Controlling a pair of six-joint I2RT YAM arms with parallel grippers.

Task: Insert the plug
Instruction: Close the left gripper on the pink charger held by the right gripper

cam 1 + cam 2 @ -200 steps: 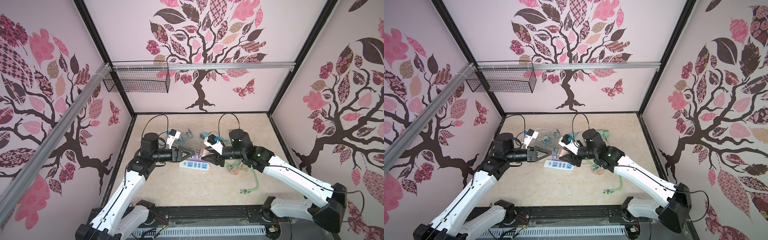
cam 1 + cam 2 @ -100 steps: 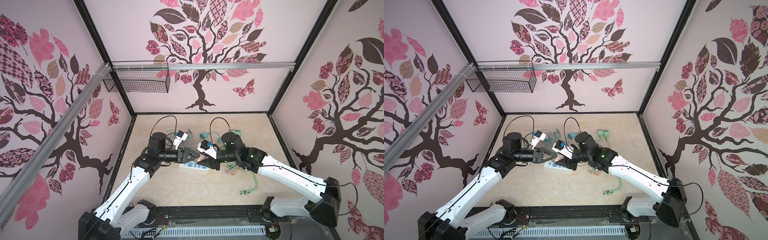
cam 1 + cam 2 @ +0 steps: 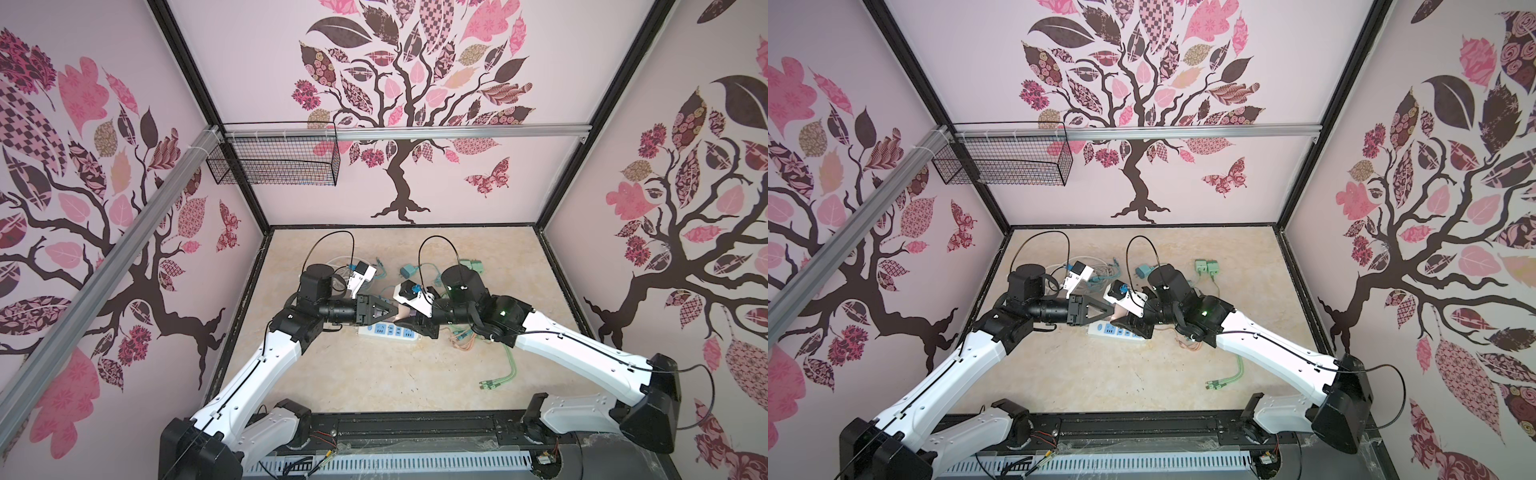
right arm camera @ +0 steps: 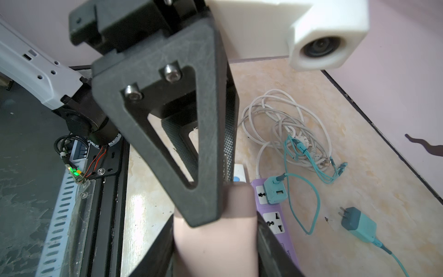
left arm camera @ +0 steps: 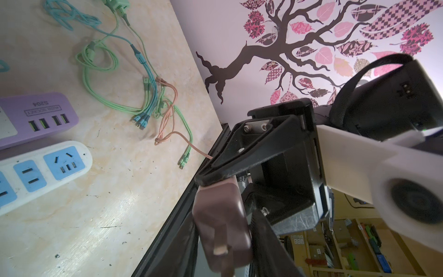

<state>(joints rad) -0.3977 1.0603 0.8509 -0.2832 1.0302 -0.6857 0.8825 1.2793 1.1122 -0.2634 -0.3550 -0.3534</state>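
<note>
A pale pink plug [image 3: 402, 317] [image 3: 1118, 314] hangs in the air between both grippers, above a white power strip with blue sockets [image 3: 390, 331] [image 5: 43, 165]. My right gripper [image 4: 215, 244] is shut on the plug's body [image 4: 211, 242]. My left gripper [image 5: 223, 251] comes from the opposite side, and its fingers lie against both sides of the plug [image 5: 221, 225], whose metal prong faces the left wrist camera. In both top views the two grippers meet tip to tip over the strip.
A purple power strip [image 5: 36, 117] [image 4: 273, 215] lies beside the white one, with a teal adapter [image 4: 274, 190] plugged into it. A loose teal plug [image 4: 357, 224], a white cable coil [image 4: 282, 124] and green and orange cables [image 5: 165, 115] lie around. Two green chargers [image 3: 471, 265] sit at the back.
Both arms moved a little closer together, and the right one kept hold of the plug. The left gripper's fingers narrowed from wide open to lie against the plug.
</note>
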